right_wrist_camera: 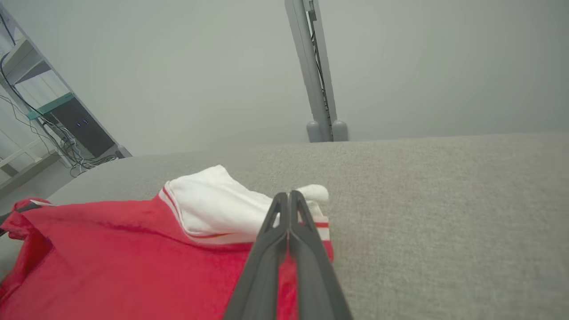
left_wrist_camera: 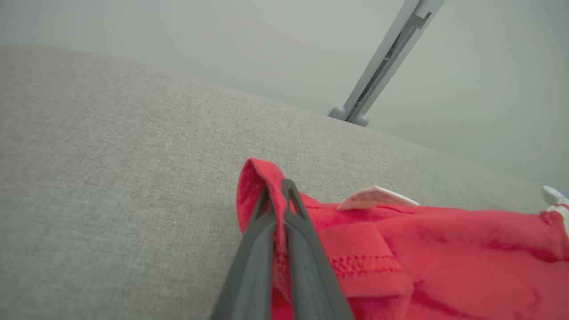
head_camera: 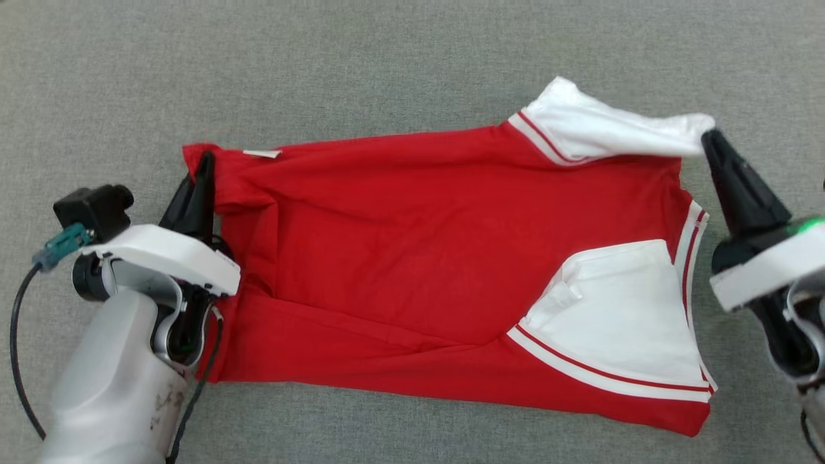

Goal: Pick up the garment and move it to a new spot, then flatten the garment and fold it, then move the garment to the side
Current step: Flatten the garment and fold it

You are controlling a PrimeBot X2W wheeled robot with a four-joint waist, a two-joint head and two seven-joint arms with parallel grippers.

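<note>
Garment edges: left hand, right hand

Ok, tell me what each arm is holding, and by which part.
The garment: left jaws pinch its red hem corner, right jaws the end of its white sleeve.

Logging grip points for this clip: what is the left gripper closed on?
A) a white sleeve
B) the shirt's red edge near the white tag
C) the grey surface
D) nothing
B: the left gripper pinches a red fold of the shirt between shut fingers, beside the tag.
</note>
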